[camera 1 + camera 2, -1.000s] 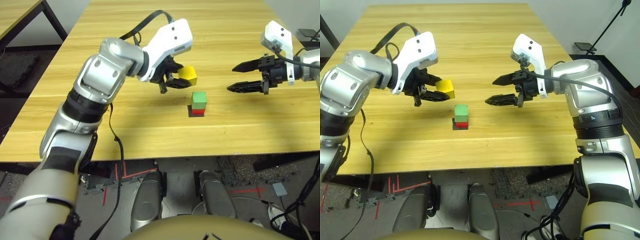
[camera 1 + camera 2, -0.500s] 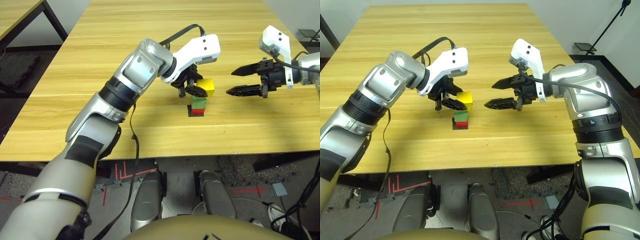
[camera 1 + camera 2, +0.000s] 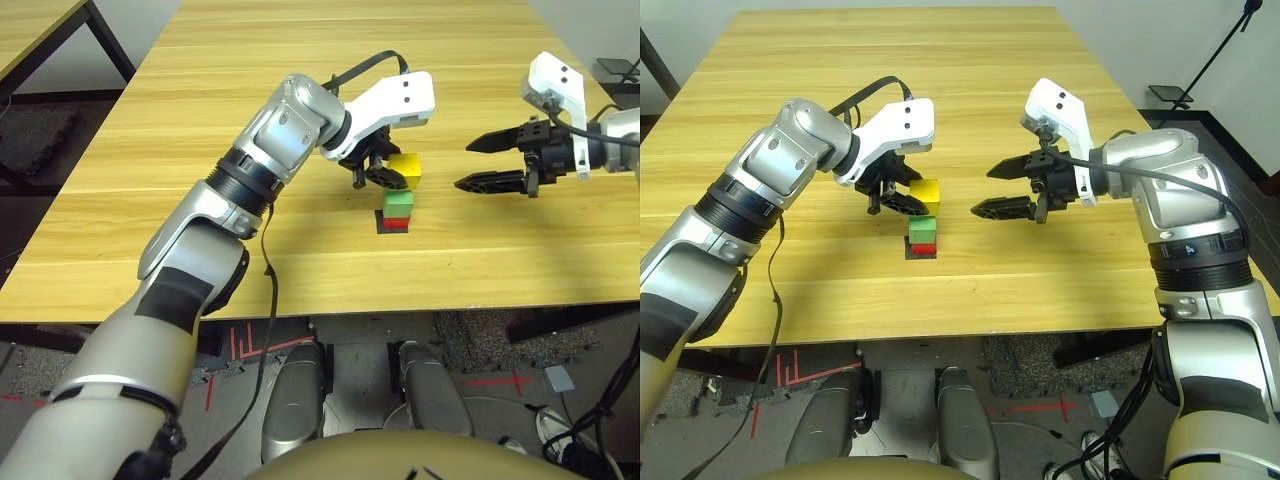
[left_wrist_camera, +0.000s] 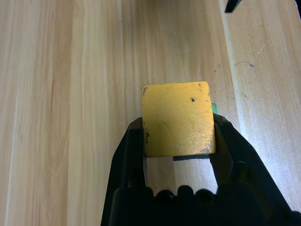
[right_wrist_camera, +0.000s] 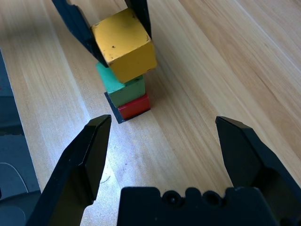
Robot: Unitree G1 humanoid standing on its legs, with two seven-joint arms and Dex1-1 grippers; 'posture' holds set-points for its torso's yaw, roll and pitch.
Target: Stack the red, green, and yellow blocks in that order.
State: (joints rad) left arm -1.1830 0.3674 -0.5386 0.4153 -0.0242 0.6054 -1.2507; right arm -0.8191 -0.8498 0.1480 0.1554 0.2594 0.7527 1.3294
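The table (image 3: 300, 270) bears the black patch (image 3: 930, 257), landmark here — above it, the left gripper (image 4: 178, 134) pinches the yellow block (image 4: 178, 117); the right gripper (image 5: 164, 122), well right, stands open. On it: green block (image 5: 126, 91) over red block (image 5: 135, 106).

The green block (image 5: 123, 88) was partly concealed beneath the yellow block (image 5: 124, 44), and the right forearm (image 3: 622, 128) was cut off at the left eye view's edge.

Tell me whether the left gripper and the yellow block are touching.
Touching: the left wrist view shows the left gripper closed on opposite sides of the yellow block.
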